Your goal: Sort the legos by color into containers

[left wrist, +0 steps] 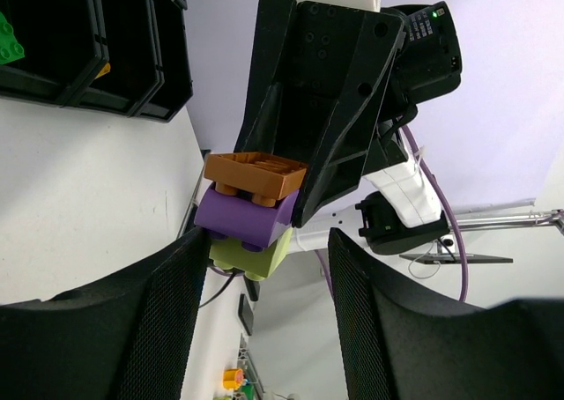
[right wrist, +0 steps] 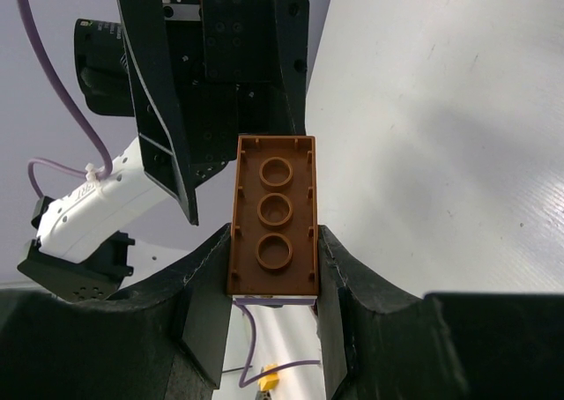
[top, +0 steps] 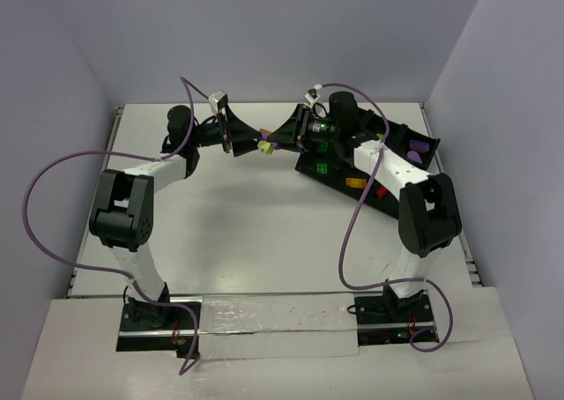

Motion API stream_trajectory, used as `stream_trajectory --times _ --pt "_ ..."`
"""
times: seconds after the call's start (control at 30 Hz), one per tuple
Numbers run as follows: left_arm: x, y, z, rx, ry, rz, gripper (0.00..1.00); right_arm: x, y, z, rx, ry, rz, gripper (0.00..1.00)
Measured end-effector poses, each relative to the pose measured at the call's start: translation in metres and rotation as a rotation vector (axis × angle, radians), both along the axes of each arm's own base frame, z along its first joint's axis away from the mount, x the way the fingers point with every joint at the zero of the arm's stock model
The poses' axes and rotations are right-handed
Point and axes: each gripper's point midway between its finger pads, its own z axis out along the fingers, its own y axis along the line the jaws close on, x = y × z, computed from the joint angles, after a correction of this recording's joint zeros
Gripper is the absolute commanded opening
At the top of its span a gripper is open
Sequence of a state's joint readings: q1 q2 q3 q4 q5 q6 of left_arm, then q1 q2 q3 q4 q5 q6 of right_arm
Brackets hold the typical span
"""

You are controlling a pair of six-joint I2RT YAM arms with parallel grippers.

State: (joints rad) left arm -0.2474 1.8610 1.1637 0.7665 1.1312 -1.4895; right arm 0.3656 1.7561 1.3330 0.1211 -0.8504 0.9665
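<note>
A stacked cluster (top: 264, 146) of an orange brick (left wrist: 254, 174), a purple brick (left wrist: 240, 217) and a yellow-green brick (left wrist: 247, 255) hangs in the air between the two grippers, left of the black divided tray (top: 398, 208). My right gripper (right wrist: 273, 240) is shut on the orange brick (right wrist: 273, 215), with a purple edge (right wrist: 273, 301) showing under it. My left gripper (left wrist: 264, 259) is partly open. The cluster's yellow-green end sits at its left fingertip (left wrist: 189, 250). In the top view the left gripper (top: 240, 137) faces the right gripper (top: 284, 137).
The tray's compartments hold green bricks (top: 322, 144), an orange one (top: 355, 183), a red one (top: 381, 191) and a purple one (top: 419, 146). The tray (left wrist: 132, 56) shows in the left wrist view with a green brick (left wrist: 9, 39). Purple cables loop beside both arms.
</note>
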Motion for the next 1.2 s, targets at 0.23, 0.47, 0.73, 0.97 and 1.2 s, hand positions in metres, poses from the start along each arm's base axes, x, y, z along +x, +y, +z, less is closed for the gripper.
stream_trajectory --times 0.23,0.47,0.73,0.97,1.2 --pt "-0.001 -0.002 0.0 0.0 0.0 -0.004 0.65 -0.003 -0.001 0.0 0.013 0.006 0.001 0.0" --pt "-0.004 -0.006 0.0 -0.001 0.001 -0.014 0.66 -0.005 -0.001 0.003 0.025 0.004 0.007 0.0" --pt "-0.009 -0.013 0.0 -0.002 0.002 -0.034 0.43 -0.008 0.0 0.007 0.035 -0.001 0.02 0.0" --pt "-0.009 -0.011 0.004 -0.013 -0.005 -0.034 0.27 -0.008 -0.001 0.012 0.056 -0.01 0.029 0.0" --pt "-0.01 -0.011 0.004 -0.018 0.004 -0.036 0.0 -0.009 -0.001 0.009 0.08 -0.003 0.024 0.0"
